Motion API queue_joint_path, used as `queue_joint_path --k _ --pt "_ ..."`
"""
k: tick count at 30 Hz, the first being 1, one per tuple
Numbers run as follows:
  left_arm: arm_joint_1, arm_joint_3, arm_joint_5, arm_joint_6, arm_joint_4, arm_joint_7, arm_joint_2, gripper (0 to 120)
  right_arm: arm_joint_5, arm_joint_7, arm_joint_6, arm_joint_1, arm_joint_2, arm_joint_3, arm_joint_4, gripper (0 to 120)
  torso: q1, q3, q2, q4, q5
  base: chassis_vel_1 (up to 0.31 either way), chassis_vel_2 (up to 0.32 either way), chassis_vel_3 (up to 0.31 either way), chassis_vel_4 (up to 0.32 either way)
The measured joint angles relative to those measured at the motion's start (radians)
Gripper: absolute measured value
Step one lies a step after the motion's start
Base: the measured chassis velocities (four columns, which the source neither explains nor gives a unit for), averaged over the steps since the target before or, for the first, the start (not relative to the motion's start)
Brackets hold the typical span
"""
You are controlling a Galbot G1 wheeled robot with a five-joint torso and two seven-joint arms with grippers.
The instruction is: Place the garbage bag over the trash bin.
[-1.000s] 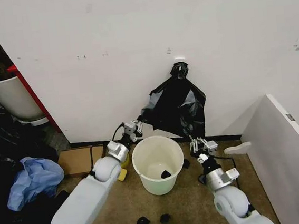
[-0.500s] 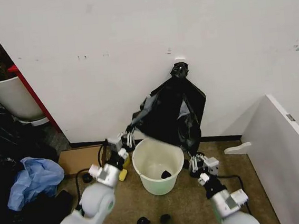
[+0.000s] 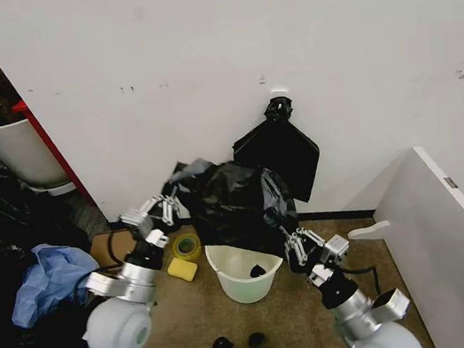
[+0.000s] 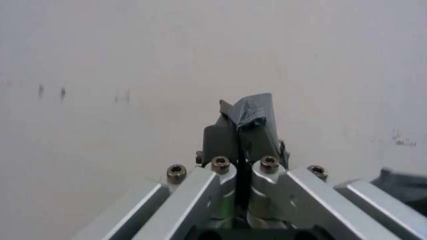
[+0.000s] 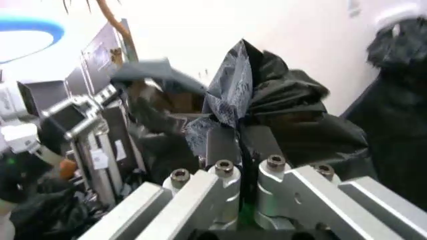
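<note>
Honestly, I worry the large glossy black plastic garbage bag (image 3: 231,203) tears or slips: each pinch catches only a thin edge. It hangs crumpled above the small round cream-white plastic trash bin (image 3: 240,275), stretched between my left gripper (image 3: 160,209) and right gripper (image 3: 295,246), both clamped on film.

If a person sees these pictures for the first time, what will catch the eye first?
The glossy black garbage bag, stretched in the air above the cream-white trash bin near the wall. The left gripper pinches its left edge and the right gripper its right edge. Another flat black bag hangs on the wall behind.
</note>
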Motion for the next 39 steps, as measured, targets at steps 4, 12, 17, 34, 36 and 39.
queue_joint_path --k 4,12,17,34,36,39 --pt "0.006 0.018 0.002 0.003 0.026 0.002 0.022 0 0.048 0.121 -0.139 0.028 -0.075 -0.018 0.013 0 0.000 0.000 0.000 0.0002 -0.0004 0.000 0.000 0.000 0.000" --pt "-0.049 0.089 -0.145 0.065 0.072 0.000 0.069 0 0.237 0.242 -0.336 0.081 -0.172 -0.017 0.062 0 0.000 0.000 0.000 0.0000 -0.0002 0.000 0.000 0.000 0.000" --pt "-0.101 0.110 -0.266 0.117 0.108 0.009 0.102 0 0.268 0.242 -0.383 0.133 -0.202 -0.001 0.058 0 0.000 0.000 0.000 0.0000 -0.0003 0.000 0.000 0.000 0.000" --pt "-0.179 0.169 -0.292 0.097 0.250 0.075 -0.002 0 0.309 0.194 -0.334 0.262 -0.111 -0.032 -0.139 0 0.000 0.000 0.000 0.0000 -0.0002 0.000 0.000 0.000 0.000" --pt "-0.168 0.171 -0.274 0.092 0.284 0.077 -0.040 0 0.289 0.190 -0.329 0.268 -0.093 -0.044 -0.174 0 0.000 0.000 0.000 0.0000 -0.0002 0.000 0.000 0.000 0.000" --pt "-0.159 0.171 -0.266 0.089 0.304 0.077 -0.063 0 0.272 0.190 -0.330 0.269 -0.084 -0.054 -0.193 0 0.000 0.000 0.000 0.0000 -0.0002 0.000 0.000 0.000 0.000"
